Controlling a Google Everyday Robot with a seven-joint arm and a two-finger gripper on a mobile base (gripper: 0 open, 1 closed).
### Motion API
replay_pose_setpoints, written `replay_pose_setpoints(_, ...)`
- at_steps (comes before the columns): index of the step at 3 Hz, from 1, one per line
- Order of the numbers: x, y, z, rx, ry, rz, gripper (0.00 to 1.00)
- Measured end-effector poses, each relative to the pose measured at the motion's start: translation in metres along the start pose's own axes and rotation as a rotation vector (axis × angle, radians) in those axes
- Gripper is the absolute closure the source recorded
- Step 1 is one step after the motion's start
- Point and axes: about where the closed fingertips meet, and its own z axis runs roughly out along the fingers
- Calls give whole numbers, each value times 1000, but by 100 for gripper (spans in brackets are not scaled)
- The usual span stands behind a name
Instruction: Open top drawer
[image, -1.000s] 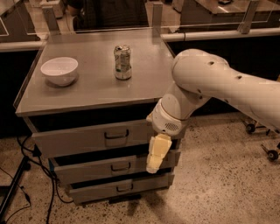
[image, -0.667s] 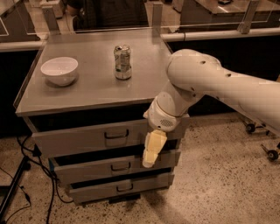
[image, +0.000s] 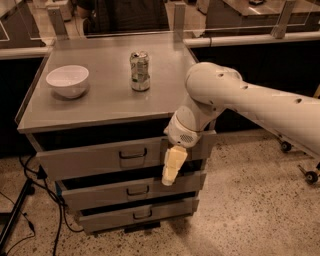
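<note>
A speckled floor (image: 250, 200) carries a grey cabinet (image: 100, 105). The gripper (image: 168, 179) hangs pointing down before the right end of the top drawer (image: 85, 161), right of its handle (image: 133, 154); whether it is open or closed, I cannot tell. A bowl (image: 67, 80) and a can (image: 140, 71) stand on top.

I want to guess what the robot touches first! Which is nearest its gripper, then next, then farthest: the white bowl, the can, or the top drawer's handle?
The gripper hangs in front of the top drawer, by its lower edge.
1. The handle: just beside it, picture-left.
2. The can: on the tabletop, near the middle.
3. The white bowl: tabletop's far left.
</note>
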Motion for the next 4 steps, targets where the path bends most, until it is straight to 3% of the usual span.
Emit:
replay_pose_setpoints(2,27,-37,-4,47,33,38,0)
replay_pose_setpoints(4,38,-64,9,45,54,44,0)
